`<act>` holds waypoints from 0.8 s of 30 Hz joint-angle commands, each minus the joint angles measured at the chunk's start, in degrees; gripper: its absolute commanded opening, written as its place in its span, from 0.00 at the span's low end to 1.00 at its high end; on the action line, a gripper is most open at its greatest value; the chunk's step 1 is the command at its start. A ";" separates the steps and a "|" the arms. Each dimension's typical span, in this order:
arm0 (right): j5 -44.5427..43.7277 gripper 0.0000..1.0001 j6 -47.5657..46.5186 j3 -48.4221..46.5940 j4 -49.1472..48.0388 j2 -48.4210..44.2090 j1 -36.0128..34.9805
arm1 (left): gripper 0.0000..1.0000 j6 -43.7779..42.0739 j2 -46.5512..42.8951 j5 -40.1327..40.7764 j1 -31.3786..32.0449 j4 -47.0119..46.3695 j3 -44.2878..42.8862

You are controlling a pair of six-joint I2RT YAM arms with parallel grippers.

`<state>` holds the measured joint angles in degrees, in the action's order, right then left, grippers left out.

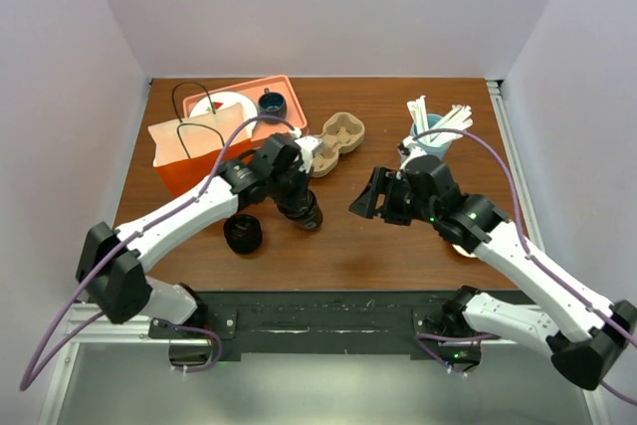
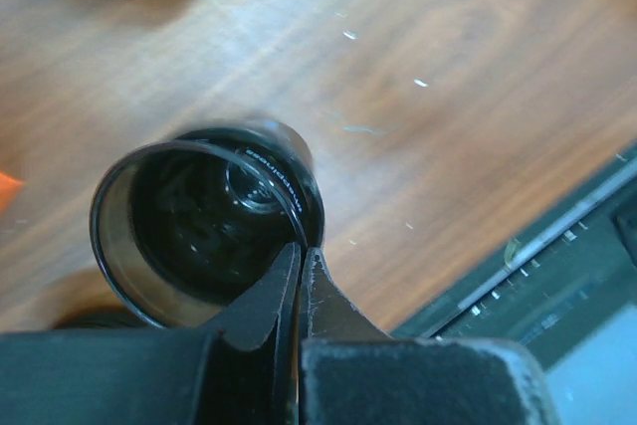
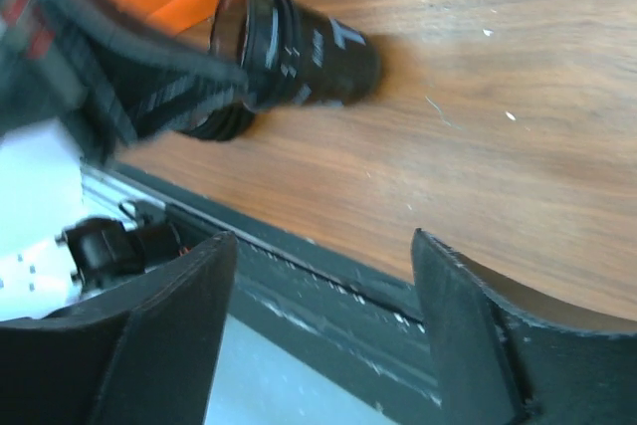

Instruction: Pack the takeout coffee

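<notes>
The takeout coffee (image 1: 309, 212), a dark, open cup, lies on its side low over the wooden table, in front of the orange bag. My left gripper (image 1: 297, 196) is shut on its rim. In the left wrist view the open mouth (image 2: 199, 216) faces the camera and the fingertips (image 2: 301, 251) pinch its edge. In the right wrist view the cup (image 3: 309, 47) shows side-on at the upper left. My right gripper (image 1: 356, 202) hangs open a short way to the cup's right, its jaws (image 3: 323, 246) wide apart with nothing between them.
A second dark cup (image 1: 243, 234) stands just left of the held one. Behind are an orange paper bag (image 1: 184, 151), an orange tray (image 1: 291, 87) holding a white plate and a dark cup (image 1: 272, 104), a cardboard cup carrier (image 1: 336, 138) and a cup of stirrers (image 1: 435, 128).
</notes>
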<state>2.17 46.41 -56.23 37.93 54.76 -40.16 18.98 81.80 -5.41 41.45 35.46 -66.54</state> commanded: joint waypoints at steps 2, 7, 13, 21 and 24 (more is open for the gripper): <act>3.71 0.70 5.44 3.40 -16.56 6.14 0.52 | 0.00 2.20 -6.38 -6.98 -0.41 -9.09 7.29; 6.53 0.67 7.38 5.51 -22.46 9.66 0.61 | 0.00 1.94 -6.57 -7.07 -0.32 -8.31 8.62; 4.25 0.67 5.18 5.69 -21.06 9.31 0.52 | 0.00 0.71 -7.18 -3.03 -0.41 -6.73 5.74; 0.47 0.66 3.60 6.04 -14.82 5.89 0.61 | 0.00 -0.70 -5.42 -3.29 -0.14 -3.74 0.54; -1.20 0.66 3.33 6.22 -12.54 4.13 0.52 | 0.00 -0.18 -6.04 -2.85 0.12 -2.77 0.10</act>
<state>4.97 50.96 -50.11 22.46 62.37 -39.77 19.40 76.23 -8.60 41.39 31.90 -63.96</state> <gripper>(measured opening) 0.665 0.018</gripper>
